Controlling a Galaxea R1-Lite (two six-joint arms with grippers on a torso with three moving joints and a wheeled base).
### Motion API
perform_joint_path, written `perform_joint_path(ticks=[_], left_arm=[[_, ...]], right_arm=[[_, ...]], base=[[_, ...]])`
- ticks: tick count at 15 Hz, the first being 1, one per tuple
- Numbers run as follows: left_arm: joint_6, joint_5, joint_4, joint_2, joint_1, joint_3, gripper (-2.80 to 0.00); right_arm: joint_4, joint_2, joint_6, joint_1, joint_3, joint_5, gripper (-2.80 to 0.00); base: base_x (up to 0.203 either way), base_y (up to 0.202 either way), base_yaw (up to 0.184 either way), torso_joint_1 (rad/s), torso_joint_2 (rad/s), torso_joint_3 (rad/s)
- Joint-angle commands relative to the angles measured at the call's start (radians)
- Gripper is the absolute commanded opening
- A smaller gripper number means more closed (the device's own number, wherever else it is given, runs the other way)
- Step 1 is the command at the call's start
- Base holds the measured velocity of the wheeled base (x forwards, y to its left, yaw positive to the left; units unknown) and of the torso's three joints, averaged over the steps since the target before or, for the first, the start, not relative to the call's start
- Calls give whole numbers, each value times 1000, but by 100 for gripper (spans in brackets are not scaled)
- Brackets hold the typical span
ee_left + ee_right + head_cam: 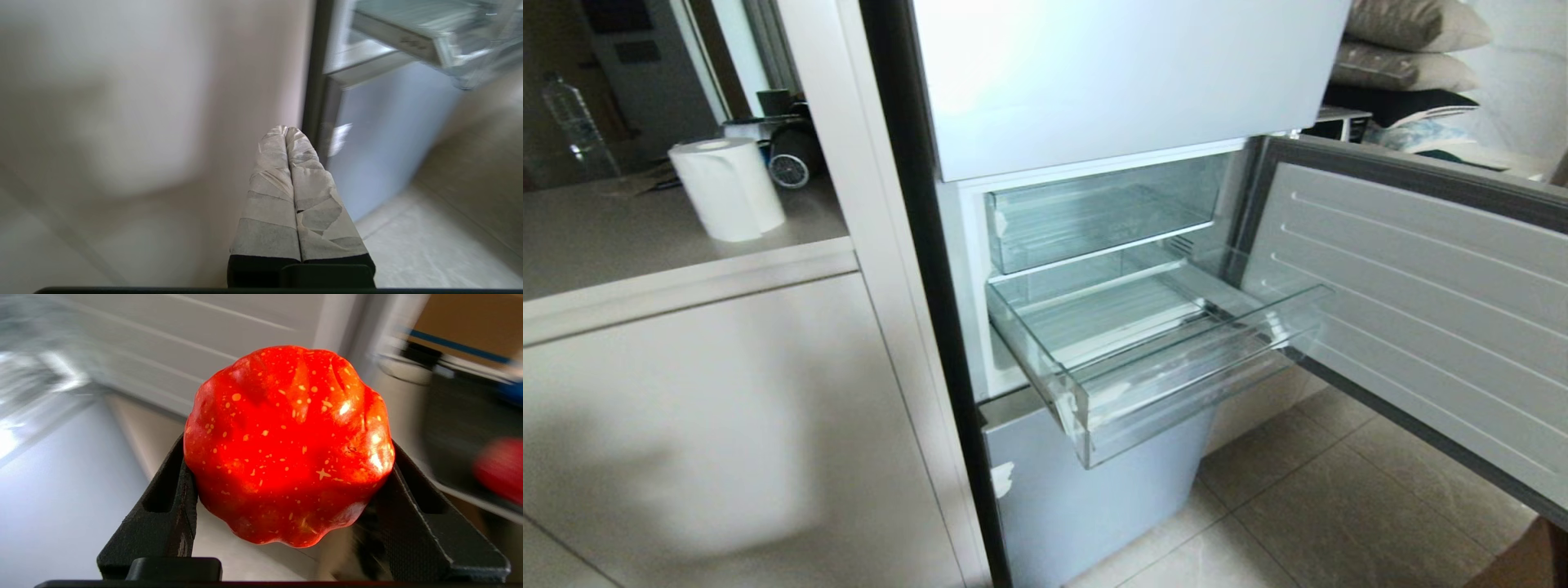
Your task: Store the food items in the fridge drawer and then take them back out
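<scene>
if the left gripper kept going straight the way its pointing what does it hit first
Most likely the pale cabinet side panel just beside the fridge's dark edge. The left gripper, fingers pressed together, aims at that seam, with the blue lower fridge panel just past it. Depth is unclear, so this is only a guess.

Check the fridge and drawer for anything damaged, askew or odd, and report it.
The fridge's lower door panel has a small white chipped-looking patch at its upper left corner. The drawer is pulled out, level and empty, with whitish smears on its front lip. Nothing is spilled.
</scene>
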State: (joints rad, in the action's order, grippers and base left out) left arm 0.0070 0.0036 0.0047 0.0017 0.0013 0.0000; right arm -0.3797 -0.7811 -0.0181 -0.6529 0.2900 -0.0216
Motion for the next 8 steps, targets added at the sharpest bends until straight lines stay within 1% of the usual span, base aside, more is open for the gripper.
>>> perform_joint_path(ticks=[1,3,4,8], left_arm=[[1,-1,0,0,0,0,-280],[-1,1,0,0,0,0,-280],[1,1,0,0,0,0,-280],[1,1,0,1,0,0,-280]], right_arm=[[-2,-36,2,-48,1,-9,-280],[-3,-84,21,-92,23,-10,-280],[-2,-120,43,-129,54,-11,-280],[-2,-284,106,-302,214,-6,-280]], base=[[-1,2,-166,2,2,2],[2,4,-131,6,-2,3],[2,-1,-60,-1,6,2],[0,0,0,0,0,0]])
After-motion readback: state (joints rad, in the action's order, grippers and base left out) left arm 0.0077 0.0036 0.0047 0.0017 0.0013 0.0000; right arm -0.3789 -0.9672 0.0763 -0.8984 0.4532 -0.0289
